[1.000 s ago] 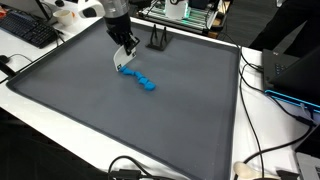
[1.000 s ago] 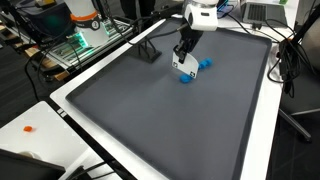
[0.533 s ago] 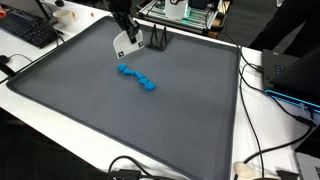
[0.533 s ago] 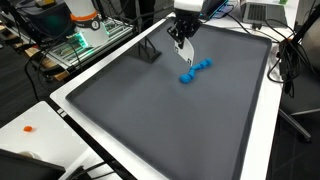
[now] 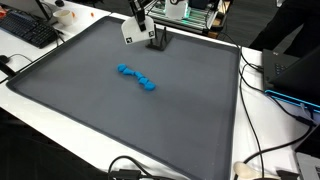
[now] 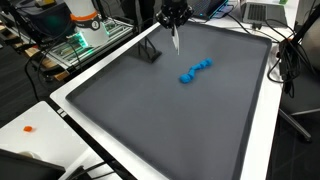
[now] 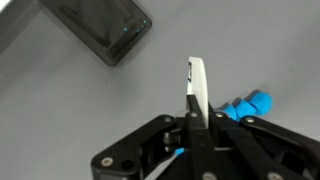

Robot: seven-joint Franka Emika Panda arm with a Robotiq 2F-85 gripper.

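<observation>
My gripper (image 5: 131, 30) hangs above the far part of the dark grey mat (image 5: 120, 120), next to a small black stand (image 5: 158, 40). It is shut on a thin white flat piece (image 7: 197, 90), which hangs down edge-on in an exterior view (image 6: 175, 40). A blue lumpy object (image 5: 137, 77) lies on the mat, apart from the gripper. It also shows in an exterior view (image 6: 196, 70) and at the right of the wrist view (image 7: 250, 105). The black stand shows in the wrist view (image 7: 100, 30) at the top left.
The mat lies on a white table (image 5: 60, 125) with cables along its edges (image 5: 262, 90). A keyboard (image 5: 25, 30) sits at one corner. A metal rack with electronics (image 6: 85, 40) stands beside the table, and a laptop (image 5: 295, 75) is at the side.
The gripper has risen from the blue object and moved towards the back of the mat, near the black stand, with the white piece in it. The blue object stays on the mat.
</observation>
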